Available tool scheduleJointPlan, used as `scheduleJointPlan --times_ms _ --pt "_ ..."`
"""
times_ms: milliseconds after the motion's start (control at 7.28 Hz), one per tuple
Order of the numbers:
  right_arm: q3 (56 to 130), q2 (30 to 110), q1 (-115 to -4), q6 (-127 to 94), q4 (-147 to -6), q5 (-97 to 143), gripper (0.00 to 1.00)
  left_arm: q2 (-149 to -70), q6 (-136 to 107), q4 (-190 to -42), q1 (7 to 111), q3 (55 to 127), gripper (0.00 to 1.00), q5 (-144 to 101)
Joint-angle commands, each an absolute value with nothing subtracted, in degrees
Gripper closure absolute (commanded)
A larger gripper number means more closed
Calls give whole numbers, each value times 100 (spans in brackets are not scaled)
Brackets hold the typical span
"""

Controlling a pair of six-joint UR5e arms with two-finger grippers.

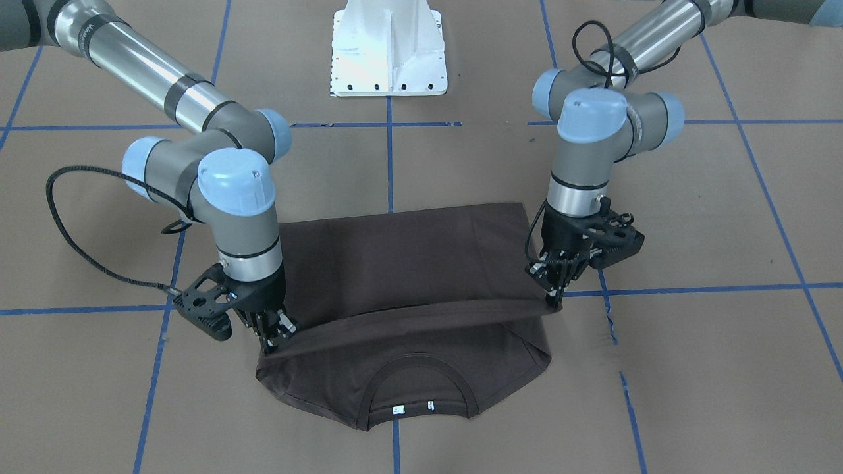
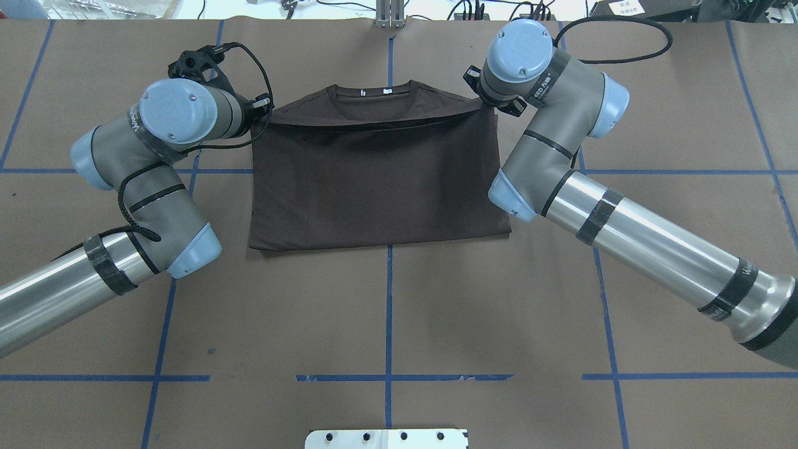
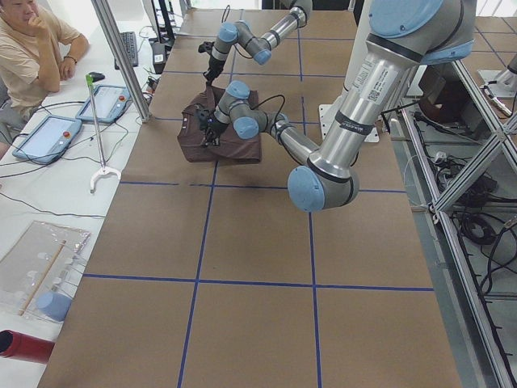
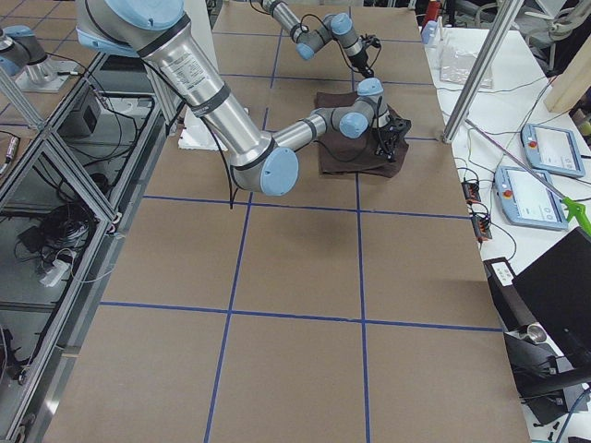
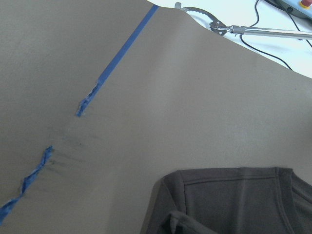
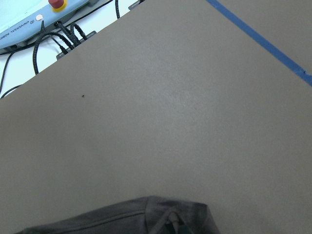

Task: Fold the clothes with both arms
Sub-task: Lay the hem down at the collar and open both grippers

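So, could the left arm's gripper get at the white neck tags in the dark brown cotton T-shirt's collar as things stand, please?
Probably not yet: the white neck tags lie uncovered nearby, but the left gripper is shut on the folded edge of the dark brown T-shirt.

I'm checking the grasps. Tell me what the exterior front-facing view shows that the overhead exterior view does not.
Front-facing only: the left gripper and right gripper, each shut on a corner of the raised folded edge of the T-shirt. Overhead only: cables beyond the far edge of the table; the grasps are hidden there. Both: the collar with its white tags, not covered by the fold.
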State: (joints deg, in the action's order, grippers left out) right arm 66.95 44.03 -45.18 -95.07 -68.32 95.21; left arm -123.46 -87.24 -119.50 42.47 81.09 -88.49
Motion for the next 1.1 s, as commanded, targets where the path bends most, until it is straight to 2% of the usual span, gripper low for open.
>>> scheduleJointPlan --times_ms 0,687,824,961 --pt "6531 4359 -4579 -9422 -6794 9483 100 -12471 -8701 -12041 4263 7998 100 -8824" --pt "6460 4263 -4728 -9071 -6812 9475 100 -12533 -8701 -12032 4359 7980 100 -8824" --pt "6425 4280 -4720 -9070 -6820 9475 100 -12542 -8701 -12041 4359 7980 97 -8824" --pt "6425 4272 -4720 -9070 -6812 9483 100 -12577 -8710 -12050 4359 7824 87 -8824"
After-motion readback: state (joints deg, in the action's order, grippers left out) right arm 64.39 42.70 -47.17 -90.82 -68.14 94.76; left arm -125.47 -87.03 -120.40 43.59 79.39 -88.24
